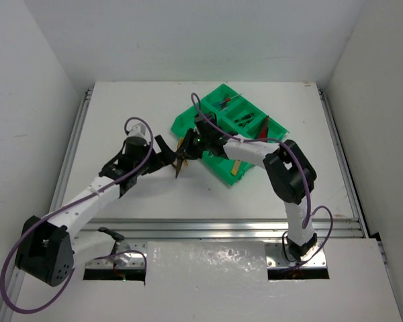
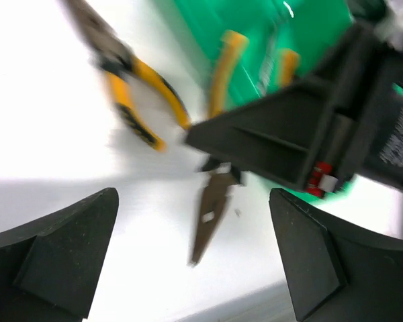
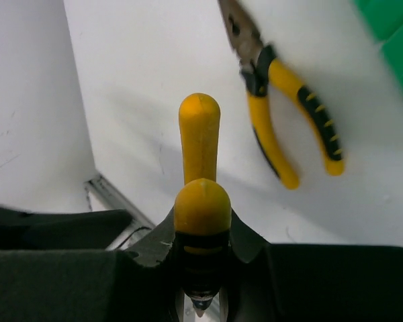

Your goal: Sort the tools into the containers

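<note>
Here, yellow pliers [image 3: 200, 131] pinched in right claw [image 1: 190, 149], nose facing spread left claw [image 1: 166, 151].

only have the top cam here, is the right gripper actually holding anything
Observer: Yes. The right gripper is shut on yellow-handled pliers, with the handles between its fingers.
Operator: any other tool lying loose
Observer: A second pair of pliers, with yellow and black handles, lies flat on the table.
Operator: and the left gripper
Observer: The left gripper is open and empty. The nose of the held pliers points down in front of it.
</note>
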